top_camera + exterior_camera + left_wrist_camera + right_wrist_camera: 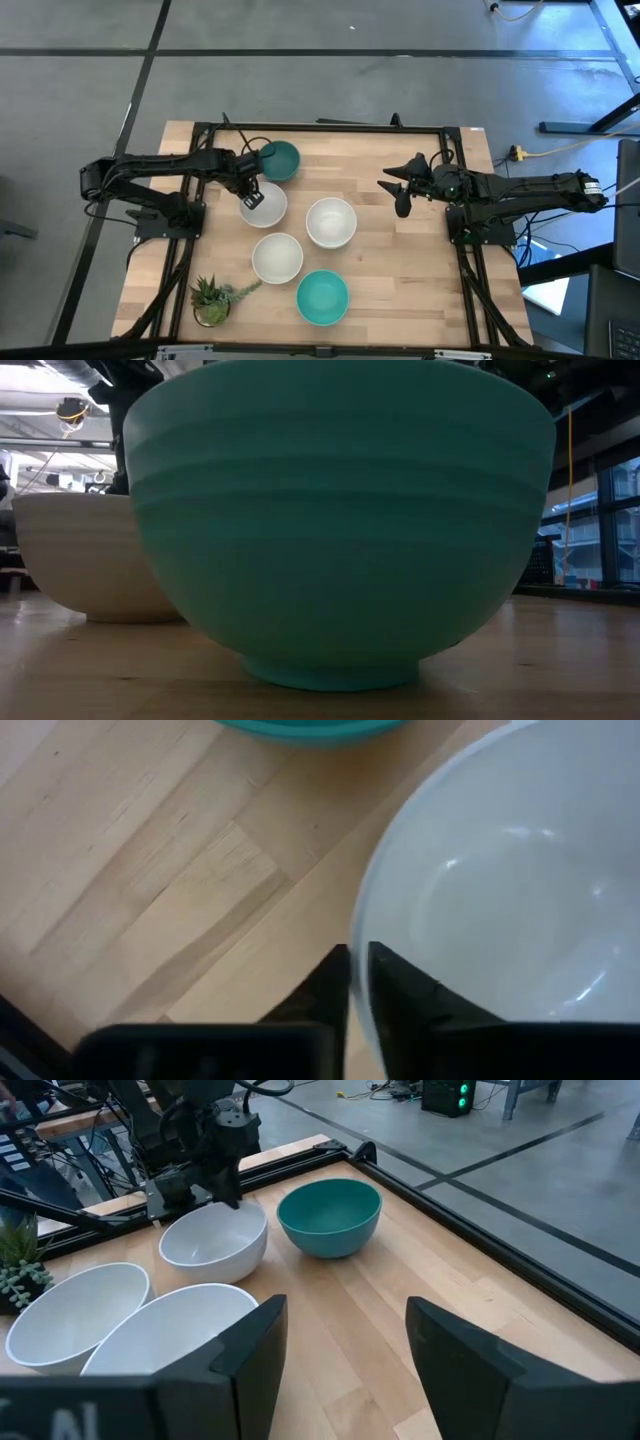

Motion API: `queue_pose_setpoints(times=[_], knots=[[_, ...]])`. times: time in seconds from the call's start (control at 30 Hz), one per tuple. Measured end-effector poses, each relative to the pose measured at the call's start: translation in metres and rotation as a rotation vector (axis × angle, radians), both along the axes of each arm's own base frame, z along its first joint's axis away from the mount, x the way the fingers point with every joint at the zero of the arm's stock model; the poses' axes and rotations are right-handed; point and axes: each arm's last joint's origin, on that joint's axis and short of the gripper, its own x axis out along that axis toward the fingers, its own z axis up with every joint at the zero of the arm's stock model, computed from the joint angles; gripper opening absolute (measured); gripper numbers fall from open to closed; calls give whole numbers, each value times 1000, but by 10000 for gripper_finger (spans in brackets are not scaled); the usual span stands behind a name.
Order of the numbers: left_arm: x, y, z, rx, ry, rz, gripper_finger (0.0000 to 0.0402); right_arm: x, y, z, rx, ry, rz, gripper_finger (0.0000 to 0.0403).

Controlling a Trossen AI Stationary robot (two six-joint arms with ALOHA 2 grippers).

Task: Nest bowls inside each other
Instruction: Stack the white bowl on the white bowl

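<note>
I use the dark teal bowl at the far left of the counter as my landmark. My left tool is down on the rim of the white bowl that sits just beside the teal one, on its near side. In the left wrist view the two fingers stand almost closed, one on each side of that bowl's rim, so I read it as pinched on the wall. The teal bowl's edge shows just beyond, with bare wood between the two.

From the teal bowl, a second white bowl stands further toward the counter's middle, well apart from it. A third white bowl lies nearer the front edge, close to both of the other white bowls; I cannot tell if any of them touch. The bright turquoise bowl is farthest from the teal one, at the front, just beside the third white bowl. It fills the low view, upright on its foot, with a white bowl behind it. All five bowls I see stand singly, open side up.

A small spiky potted plant sits at the front left, well apart from the teal bowl.

My right tool hangs over the right part of the counter, well away from the teal bowl, its fingers partly open and holding nothing.
</note>
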Motion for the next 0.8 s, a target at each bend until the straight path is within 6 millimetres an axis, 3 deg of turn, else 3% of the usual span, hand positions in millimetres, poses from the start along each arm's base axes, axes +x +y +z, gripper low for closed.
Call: queue_pose_setpoints(times=[0.07, 0.47, 0.8], knots=[[0, 0, 0, -1, -3, 2, 10, 0, 0, 0, 0, 0, 0, 207], [-1, 1, 4, 5, -7, -4, 2, 0, 0, 0, 0, 0, 0, 207], [13, 11, 59, 6, -145, -97, 1, 0, 0, 0, 0, 2, 0, 207]])
